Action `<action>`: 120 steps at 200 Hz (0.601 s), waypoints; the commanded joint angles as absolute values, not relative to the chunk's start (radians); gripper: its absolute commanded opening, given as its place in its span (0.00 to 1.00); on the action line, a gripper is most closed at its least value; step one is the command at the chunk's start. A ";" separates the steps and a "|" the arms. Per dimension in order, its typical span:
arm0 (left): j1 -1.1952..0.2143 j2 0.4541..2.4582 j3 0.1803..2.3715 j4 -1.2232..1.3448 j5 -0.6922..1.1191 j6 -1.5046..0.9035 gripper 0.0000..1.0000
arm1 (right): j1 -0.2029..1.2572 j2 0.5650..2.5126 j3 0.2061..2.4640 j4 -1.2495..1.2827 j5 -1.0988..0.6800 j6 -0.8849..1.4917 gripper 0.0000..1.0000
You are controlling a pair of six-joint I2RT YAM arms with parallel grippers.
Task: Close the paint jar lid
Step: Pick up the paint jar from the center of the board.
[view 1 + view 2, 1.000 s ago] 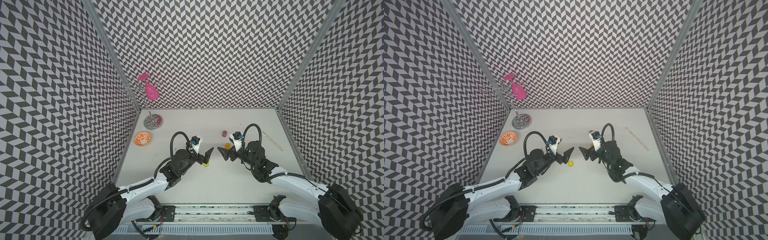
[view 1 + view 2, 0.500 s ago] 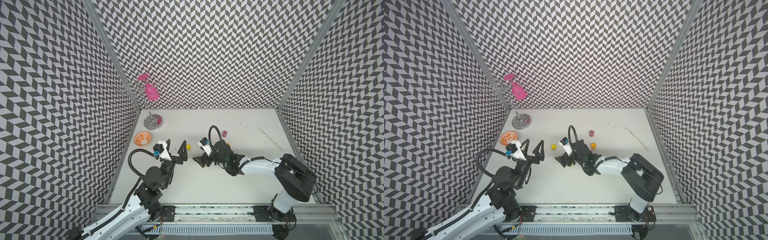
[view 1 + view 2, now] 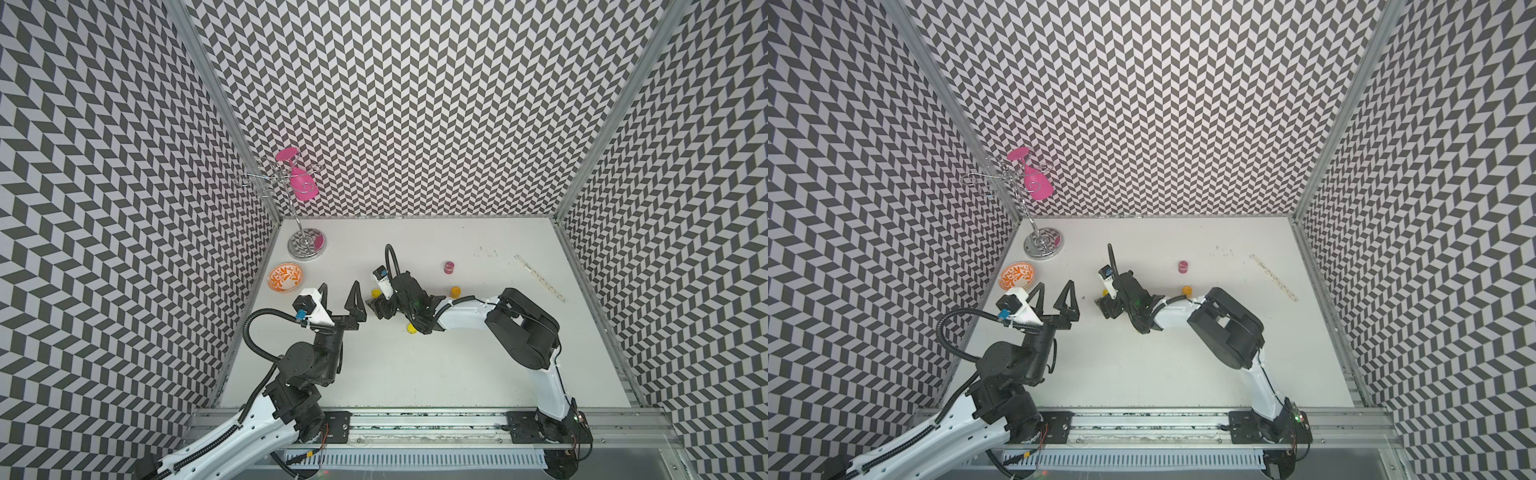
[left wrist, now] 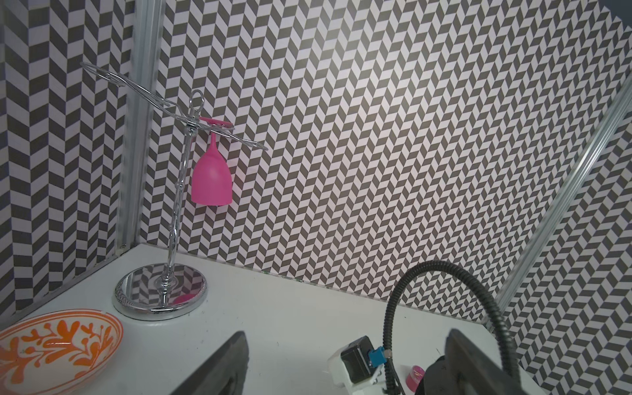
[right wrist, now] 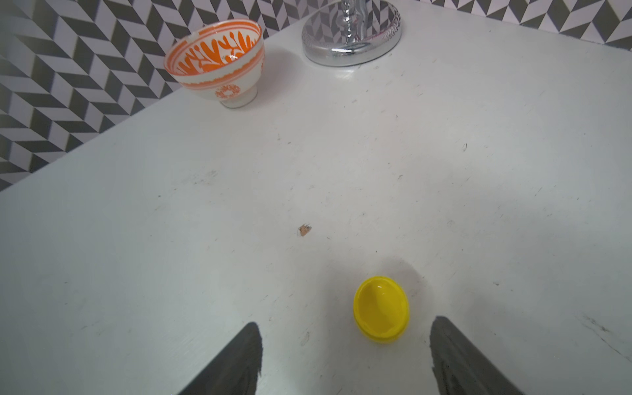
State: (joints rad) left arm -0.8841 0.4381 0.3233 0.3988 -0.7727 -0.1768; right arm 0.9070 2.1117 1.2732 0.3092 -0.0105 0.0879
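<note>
- Chevron walls close in a white table (image 3: 478, 374). No lid is seated that I can see, so I judge the job barely begun.
- One yellow piece (image 5: 381, 309) sits on the table just ahead of my right gripper (image 5: 347, 322). I cannot tell whether it is the lid or the open jar.
- In a top view a second yellow piece (image 3: 411, 328) lies by my right forearm. An orange pot (image 3: 456, 291) and a pink jar (image 3: 448, 267) stand farther back.
- Left to do: grasp the lid, seat it on the jar and press it shut.
- Right gripper: jaws spread, nothing held, the yellow piece untouched.
- Left gripper (image 3: 340, 286): jaws spread wide, raised off the table, empty.
</note>
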 commanded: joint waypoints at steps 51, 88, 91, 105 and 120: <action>-0.890 0.456 0.319 0.429 -0.801 -0.170 0.90 | 0.914 2.176 1.309 0.344 0.069 0.126 0.61; -0.890 0.463 0.320 0.434 -0.799 -0.164 0.90 | 0.914 2.203 1.328 0.354 0.067 0.130 0.54; -0.890 0.463 0.319 0.434 -0.799 -0.164 0.90 | 0.914 2.204 1.330 0.357 0.069 0.130 0.54; -0.891 0.462 0.318 0.437 -0.791 -0.164 0.90 | 0.913 2.211 1.333 0.362 0.079 0.132 0.53; -0.891 0.462 0.315 0.441 -0.786 -0.164 0.90 | 0.914 2.217 1.339 0.366 0.089 0.135 0.52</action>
State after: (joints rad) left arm -0.8841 0.4637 0.3229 0.4126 -0.7807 -0.1543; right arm 0.9070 2.1975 1.3067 0.2989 0.0597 0.1238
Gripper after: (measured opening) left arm 0.896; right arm 0.534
